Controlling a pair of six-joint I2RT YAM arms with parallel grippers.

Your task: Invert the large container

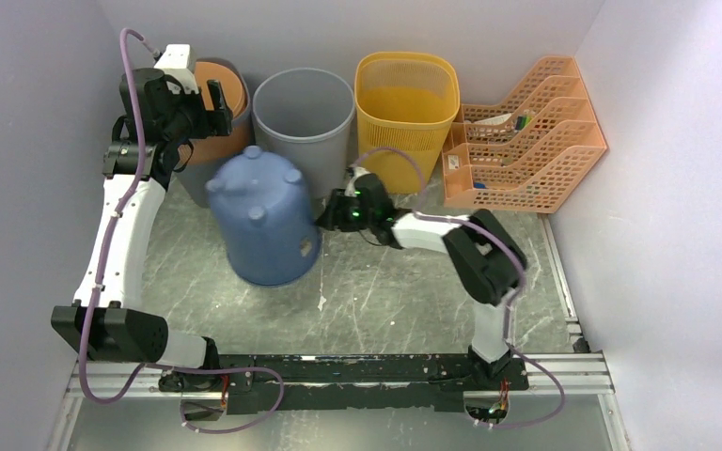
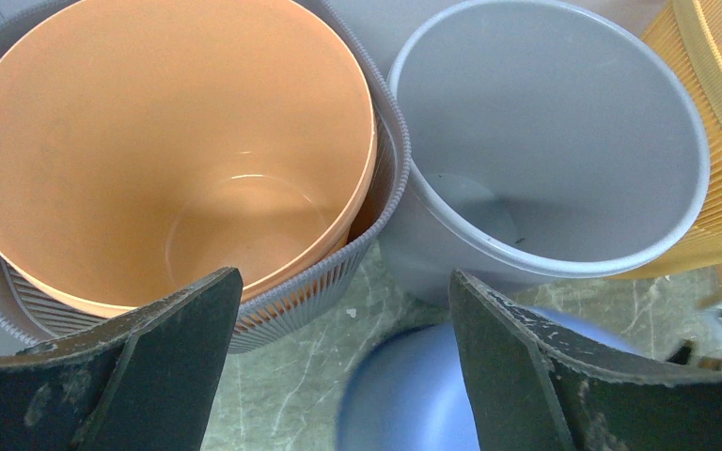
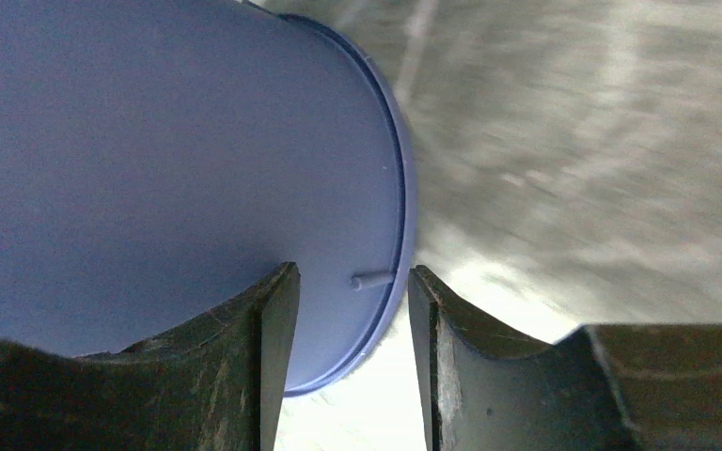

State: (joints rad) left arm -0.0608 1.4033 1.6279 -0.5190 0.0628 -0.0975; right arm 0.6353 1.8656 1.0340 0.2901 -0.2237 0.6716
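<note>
The large blue container (image 1: 263,221) stands mouth down on the table with its footed bottom facing up. It also shows in the right wrist view (image 3: 150,160) and, blurred, in the left wrist view (image 2: 432,395). My right gripper (image 1: 322,219) is at the container's right side by the rim. In the right wrist view the gripper (image 3: 353,291) is open, its jaws outside the container, by its side wall. My left gripper (image 1: 214,101) is raised at the back left, open and empty (image 2: 343,282), above the gap between two bins.
An orange bin (image 1: 221,89) nested in a grey ribbed basket (image 2: 376,216), a grey bin (image 1: 303,108) and a yellow mesh basket (image 1: 406,94) line the back wall. An orange file rack (image 1: 526,141) stands at the back right. Walls close in on both sides.
</note>
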